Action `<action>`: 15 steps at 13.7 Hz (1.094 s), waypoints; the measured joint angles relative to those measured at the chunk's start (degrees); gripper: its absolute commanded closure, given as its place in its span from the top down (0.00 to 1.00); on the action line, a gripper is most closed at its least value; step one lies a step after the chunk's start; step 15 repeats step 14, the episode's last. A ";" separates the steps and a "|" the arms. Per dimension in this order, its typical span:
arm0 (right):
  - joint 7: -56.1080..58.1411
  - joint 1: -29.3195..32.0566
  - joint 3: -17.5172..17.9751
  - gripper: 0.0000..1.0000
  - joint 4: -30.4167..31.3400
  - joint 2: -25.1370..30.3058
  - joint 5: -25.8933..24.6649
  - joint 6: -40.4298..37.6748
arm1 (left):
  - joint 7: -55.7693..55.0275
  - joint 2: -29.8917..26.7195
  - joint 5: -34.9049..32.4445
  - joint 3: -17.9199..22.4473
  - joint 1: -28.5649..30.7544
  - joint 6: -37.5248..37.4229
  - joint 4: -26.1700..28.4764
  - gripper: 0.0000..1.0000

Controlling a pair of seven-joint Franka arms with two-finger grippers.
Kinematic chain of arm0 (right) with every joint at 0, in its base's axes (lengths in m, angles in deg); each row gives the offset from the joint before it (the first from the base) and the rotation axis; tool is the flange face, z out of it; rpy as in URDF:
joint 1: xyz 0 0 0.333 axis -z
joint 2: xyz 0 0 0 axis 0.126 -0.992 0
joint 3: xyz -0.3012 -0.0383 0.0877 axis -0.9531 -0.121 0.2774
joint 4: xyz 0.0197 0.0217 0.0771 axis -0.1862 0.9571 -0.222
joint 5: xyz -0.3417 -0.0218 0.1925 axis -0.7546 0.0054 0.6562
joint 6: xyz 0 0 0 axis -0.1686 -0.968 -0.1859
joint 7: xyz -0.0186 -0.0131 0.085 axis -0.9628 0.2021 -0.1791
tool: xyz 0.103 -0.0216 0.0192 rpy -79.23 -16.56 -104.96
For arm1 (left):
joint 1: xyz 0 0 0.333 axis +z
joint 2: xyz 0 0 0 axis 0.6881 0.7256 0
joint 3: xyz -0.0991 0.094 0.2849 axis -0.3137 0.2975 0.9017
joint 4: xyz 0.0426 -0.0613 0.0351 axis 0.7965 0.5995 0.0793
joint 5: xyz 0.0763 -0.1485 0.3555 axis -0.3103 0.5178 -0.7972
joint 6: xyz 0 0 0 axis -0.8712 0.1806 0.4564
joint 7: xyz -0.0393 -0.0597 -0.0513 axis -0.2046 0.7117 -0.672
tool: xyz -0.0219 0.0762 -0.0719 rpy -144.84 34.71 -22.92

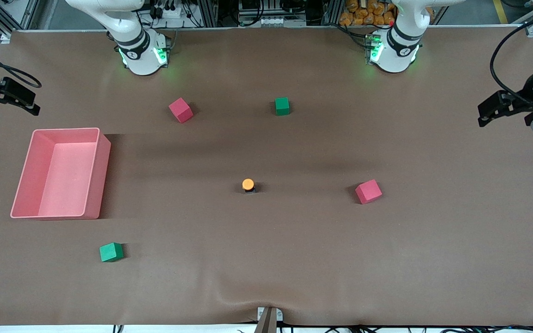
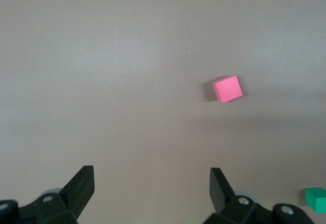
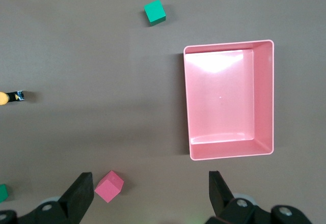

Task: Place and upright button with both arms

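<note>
Button [image 1: 248, 185] upright mid-table, orange cap up, touching nothing. Red cube [image 1: 368, 191] beside it toward left arm's end; pink bin [image 1: 104, 171] toward right arm's end. Left gripper [image 2: 152, 186] spread, empty, up over its table end. Right gripper [image 3: 151, 188] spread, empty, above bin's end.

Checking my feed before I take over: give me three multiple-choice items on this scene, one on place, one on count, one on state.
1. Where is the button?
A. in the pink bin
B. on the bare table
C. in a gripper

2. How many green cubes lie on the table?
A. one
B. two
C. three

3. How is the left gripper?
A. open, empty
B. shut on a cube
C. shut on the button

Key: B, it stands on the cloth mid-table; B, one green cube near the bases, another near the camera; A, its fingers are spread with nothing between.
</note>
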 measured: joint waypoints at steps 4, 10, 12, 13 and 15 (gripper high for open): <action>0.29 0.40 0.01 1.00 0.00 0.00 0.00 -1.17 | 0.06 -2.08 0.24 1.83 -1.36 -1.75 1.09 1.00; 0.46 0.40 0.08 1.00 -0.01 0.00 0.00 -1.17 | 0.16 -3.50 2.72 1.86 -2.24 -3.69 1.23 1.00; 0.48 0.40 0.15 1.00 -0.03 0.00 0.00 -1.17 | 0.16 -3.49 2.74 1.86 -2.58 -3.69 1.43 1.00; 0.48 0.40 0.17 1.00 -0.03 0.00 0.00 -1.17 | 0.16 -3.49 2.74 1.86 -2.70 -3.69 1.49 1.00; 0.48 0.40 0.19 1.00 -0.03 0.00 0.00 -1.17 | 0.16 -3.49 2.74 1.86 -2.75 -3.69 1.50 1.00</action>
